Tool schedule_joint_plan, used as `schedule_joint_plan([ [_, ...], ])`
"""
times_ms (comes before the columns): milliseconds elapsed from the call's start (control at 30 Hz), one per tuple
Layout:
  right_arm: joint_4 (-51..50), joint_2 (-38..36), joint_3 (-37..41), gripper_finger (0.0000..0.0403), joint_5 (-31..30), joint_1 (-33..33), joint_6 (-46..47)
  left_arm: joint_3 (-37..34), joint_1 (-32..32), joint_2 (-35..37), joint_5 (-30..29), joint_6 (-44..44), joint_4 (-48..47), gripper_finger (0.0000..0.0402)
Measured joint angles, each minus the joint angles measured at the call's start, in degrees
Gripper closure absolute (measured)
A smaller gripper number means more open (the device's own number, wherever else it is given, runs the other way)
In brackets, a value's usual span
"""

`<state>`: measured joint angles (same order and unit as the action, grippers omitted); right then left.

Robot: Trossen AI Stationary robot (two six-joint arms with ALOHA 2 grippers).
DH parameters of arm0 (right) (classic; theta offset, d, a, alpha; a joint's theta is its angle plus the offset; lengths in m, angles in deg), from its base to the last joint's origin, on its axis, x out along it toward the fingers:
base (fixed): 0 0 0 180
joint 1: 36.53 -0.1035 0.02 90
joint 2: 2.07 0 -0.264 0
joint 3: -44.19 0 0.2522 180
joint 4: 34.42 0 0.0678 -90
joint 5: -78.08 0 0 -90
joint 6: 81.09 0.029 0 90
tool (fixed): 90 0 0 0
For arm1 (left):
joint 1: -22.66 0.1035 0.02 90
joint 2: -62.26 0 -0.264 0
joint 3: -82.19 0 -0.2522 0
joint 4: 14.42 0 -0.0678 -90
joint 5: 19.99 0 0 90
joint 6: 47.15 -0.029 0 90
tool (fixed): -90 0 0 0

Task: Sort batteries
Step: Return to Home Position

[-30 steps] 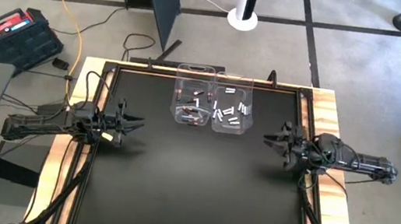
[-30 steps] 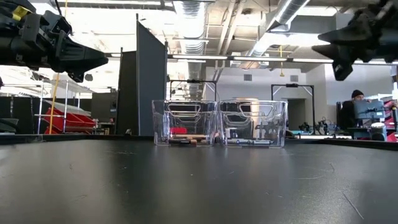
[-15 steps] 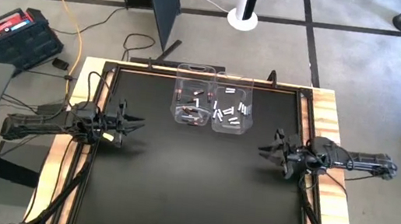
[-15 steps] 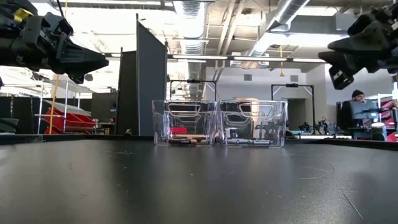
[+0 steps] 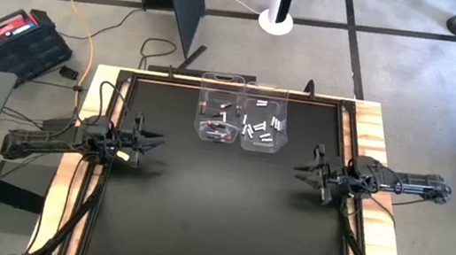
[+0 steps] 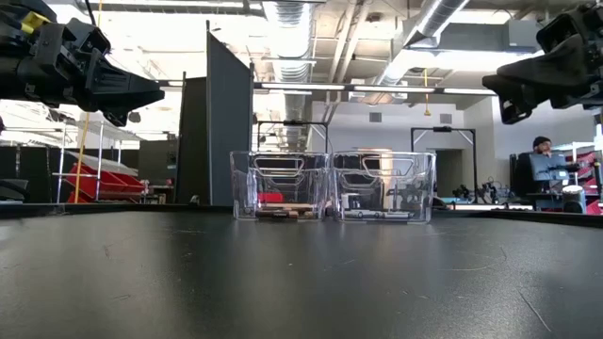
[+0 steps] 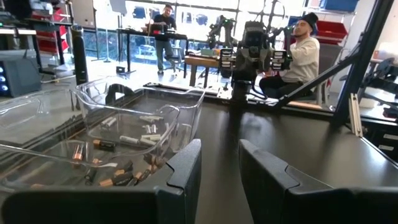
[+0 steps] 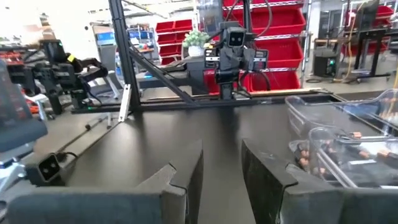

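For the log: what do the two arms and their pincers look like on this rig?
The left arm and right arm are dark, slim, jointed links. The left pincer and right pincer each have two black, blocky, wedge-shaped fingers. A small yellow tag sits near the left wrist, and black cables loop beside that arm.

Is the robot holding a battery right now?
No, the left gripper and the right gripper are both open, and the gap between each one's fingers is empty.
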<state>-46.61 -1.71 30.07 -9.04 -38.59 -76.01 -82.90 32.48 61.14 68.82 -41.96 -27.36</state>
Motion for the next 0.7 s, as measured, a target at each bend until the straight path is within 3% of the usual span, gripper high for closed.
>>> schedule_joint_plan([
  [167,-0.3,1.5,0.0,0.0276,-0.4,0.5,-0.6,0.0,0.0,0.0,0.0,0.0,0.0,0.0302],
  [467,-1.2,12.2,-0.2,0.0276,-1.6,0.7,-0.6,0.0,0.0,0.0,-0.1,0.0,0.0,0.0302],
  [700,-1.2,15.9,-0.2,0.0276,-1.6,0.7,-0.6,0.0,0.0,0.0,-0.1,0.0,-0.1,0.0302],
])
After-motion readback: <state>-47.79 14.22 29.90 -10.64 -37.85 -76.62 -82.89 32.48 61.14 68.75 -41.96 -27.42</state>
